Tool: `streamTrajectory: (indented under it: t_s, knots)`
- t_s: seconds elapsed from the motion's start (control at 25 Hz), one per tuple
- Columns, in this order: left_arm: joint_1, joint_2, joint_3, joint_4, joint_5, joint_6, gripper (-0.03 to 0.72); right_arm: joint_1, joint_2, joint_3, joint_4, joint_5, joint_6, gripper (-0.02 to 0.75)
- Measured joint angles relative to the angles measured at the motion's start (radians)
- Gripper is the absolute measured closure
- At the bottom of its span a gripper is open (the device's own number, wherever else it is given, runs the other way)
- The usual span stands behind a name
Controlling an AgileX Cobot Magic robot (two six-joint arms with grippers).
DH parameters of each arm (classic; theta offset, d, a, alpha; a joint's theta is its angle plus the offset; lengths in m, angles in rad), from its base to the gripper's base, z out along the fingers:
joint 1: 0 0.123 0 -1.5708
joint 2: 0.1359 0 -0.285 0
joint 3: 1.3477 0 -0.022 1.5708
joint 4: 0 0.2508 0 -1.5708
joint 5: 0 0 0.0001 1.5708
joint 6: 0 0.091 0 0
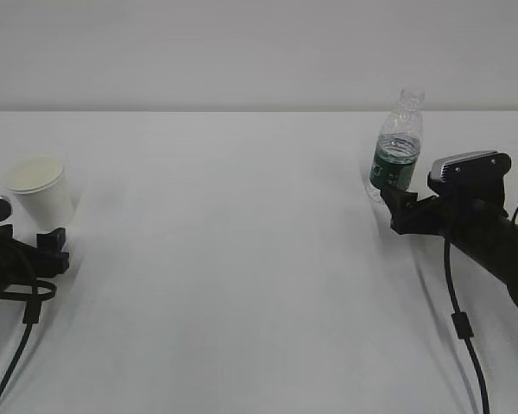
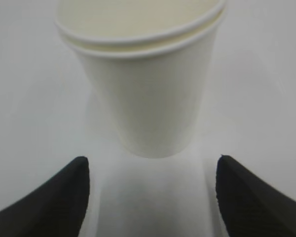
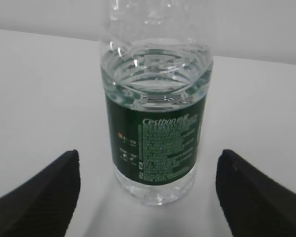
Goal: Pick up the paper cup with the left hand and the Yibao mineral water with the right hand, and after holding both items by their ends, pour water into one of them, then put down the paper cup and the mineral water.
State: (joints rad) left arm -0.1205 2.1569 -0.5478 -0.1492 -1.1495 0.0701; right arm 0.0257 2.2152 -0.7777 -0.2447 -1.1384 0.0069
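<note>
The white paper cup (image 1: 41, 190) stands upright on the white table at the far left; it fills the top of the left wrist view (image 2: 148, 84). My left gripper (image 1: 53, 247) is open just in front of it, with both black fingertips apart below the cup's base (image 2: 150, 170), not touching. The Yibao mineral water bottle (image 1: 397, 147), clear with a dark green label, stands upright at the right; it also shows in the right wrist view (image 3: 155, 123). My right gripper (image 1: 395, 203) is open just in front of the bottle's base (image 3: 148, 165), with the fingertips apart on either side.
The white table (image 1: 242, 259) stretches between the two arms, and its far edge meets a pale wall. Black cables (image 1: 457, 319) (image 1: 22, 328) hang from the right arm and from the left arm near the front.
</note>
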Motion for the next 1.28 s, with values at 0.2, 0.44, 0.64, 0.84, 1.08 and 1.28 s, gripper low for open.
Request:
streamTrajectory:
  t_s: [0.2, 0.44, 0.64, 0.84, 1.08, 1.28]
  knots:
    - [0.000, 0.000, 0.000, 0.000, 0.000, 0.000, 0.115, 0.000, 0.000, -0.036, 0.000, 0.053, 0.000, 0.078]
    - [0.000, 0.000, 0.000, 0.000, 0.000, 0.000, 0.115, 0.000, 0.045, -0.102, -0.016, 0.085, 0.033, 0.078]
    - [0.000, 0.000, 0.000, 0.000, 0.000, 0.000, 0.115, 0.000, 0.071, -0.157, -0.018, 0.127, 0.044, 0.078]
    - [0.000, 0.000, 0.000, 0.000, 0.000, 0.000, 0.115, 0.000, 0.071, -0.207, -0.025, 0.164, 0.046, 0.078]
    - [0.000, 0.000, 0.000, 0.000, 0.000, 0.000, 0.115, 0.000, 0.071, -0.248, -0.029, 0.216, 0.059, 0.078]
    - [0.000, 0.000, 0.000, 0.000, 0.000, 0.000, 0.115, 0.000, 0.071, -0.255, -0.032, 0.218, 0.066, 0.078]
